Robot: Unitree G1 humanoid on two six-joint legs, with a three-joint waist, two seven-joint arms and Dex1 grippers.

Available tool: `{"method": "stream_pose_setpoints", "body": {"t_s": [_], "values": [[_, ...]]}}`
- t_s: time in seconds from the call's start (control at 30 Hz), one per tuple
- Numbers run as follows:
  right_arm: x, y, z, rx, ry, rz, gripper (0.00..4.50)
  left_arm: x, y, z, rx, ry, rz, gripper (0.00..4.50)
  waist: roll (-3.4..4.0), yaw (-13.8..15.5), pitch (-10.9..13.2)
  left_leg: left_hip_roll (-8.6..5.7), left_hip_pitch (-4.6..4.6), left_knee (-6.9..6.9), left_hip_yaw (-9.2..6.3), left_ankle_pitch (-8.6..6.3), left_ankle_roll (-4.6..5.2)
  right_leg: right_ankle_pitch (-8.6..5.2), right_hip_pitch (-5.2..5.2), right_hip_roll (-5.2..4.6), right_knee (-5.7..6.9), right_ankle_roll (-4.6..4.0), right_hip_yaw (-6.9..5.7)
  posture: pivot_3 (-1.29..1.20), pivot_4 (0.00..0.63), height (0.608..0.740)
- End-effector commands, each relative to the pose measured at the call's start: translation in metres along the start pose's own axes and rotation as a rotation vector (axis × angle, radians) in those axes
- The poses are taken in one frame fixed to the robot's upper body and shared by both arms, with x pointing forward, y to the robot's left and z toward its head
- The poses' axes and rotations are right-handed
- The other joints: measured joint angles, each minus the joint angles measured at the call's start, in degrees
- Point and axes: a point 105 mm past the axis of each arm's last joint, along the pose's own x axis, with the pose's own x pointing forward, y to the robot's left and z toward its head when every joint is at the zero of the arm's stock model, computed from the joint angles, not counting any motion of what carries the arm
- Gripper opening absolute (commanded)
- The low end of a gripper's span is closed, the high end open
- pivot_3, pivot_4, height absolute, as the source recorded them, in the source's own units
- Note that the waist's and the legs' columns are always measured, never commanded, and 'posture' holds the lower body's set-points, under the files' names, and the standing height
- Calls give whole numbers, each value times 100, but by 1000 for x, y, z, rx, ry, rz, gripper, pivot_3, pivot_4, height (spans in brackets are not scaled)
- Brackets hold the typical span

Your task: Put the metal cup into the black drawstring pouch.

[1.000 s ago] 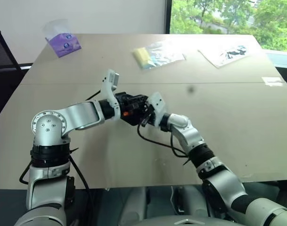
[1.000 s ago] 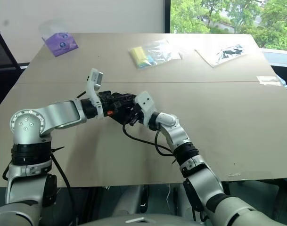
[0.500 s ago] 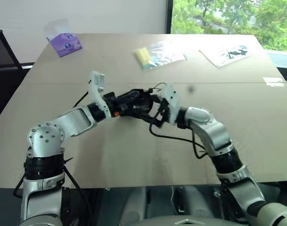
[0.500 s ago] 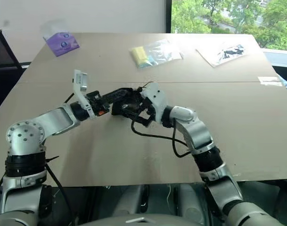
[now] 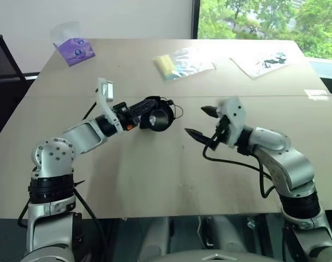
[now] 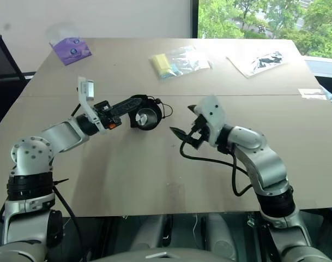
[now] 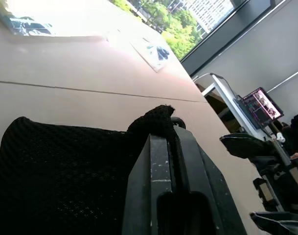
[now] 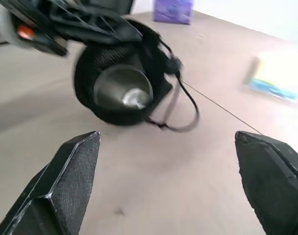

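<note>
Visibly unbranded metal cup (image 8: 123, 91) inside black drawstring pouch (image 5: 155, 114), left end effector (image 5: 145, 112) clenched on pouch, right end effector (image 5: 202, 121) released.

Most of the metal cup (image 8: 123, 87) is hidden inside the black drawstring pouch (image 8: 92, 100); just its open rim and inside are seen, blurred, ahead of the right gripper (image 8: 171, 183), whose fingers are cut off.
</note>
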Motion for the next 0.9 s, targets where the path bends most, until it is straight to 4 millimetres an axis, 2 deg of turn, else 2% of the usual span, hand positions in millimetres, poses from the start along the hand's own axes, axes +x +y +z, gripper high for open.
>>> {"method": "stream_pose_setpoints", "body": {"t_s": [0.03,0.13,0.43,0.67,0.83,0.9], "values": [[-4,-7,-3,-78,-10,-68,4446,-5,-9,18,23,-53,-56,0,0,-9,0,1,1,0,1,0,-1,0,0,2,0,0,0,0,150,740],[1,-13,-17,-145,10,-138,4446,-8,-11,20,15,-46,-75,0,0,-15,0,2,1,-1,2,3,-5,0,-2,4,0,0,0,0,150,740],[28,2,-43,-151,-30,-145,4446,-19,-27,33,1,-42,-156,0,0,-17,0,2,1,-1,3,6,-10,0,-2,5,1,1,-1,0,150,740],[61,16,-39,-159,-93,-126,4446,-22,-29,40,6,2,-179,0,-1,-22,0,3,3,1,2,7,-11,0,-2,8,8,1,-4,0,150,740],[77,1,-33,-185,-115,-225,4446,-23,-29,44,26,27,-182,0,0,-28,0,1,5,2,3,7,-12,0,-2,12,11,1,-9,0,150,740],[78,-1,-26,-133,-157,-231,4446,-24,-29,45,30,28,-180,0,-1,-18,0,1,5,2,3,7,-13,0,-2,11,10,1,-9,0,150,740]]}}
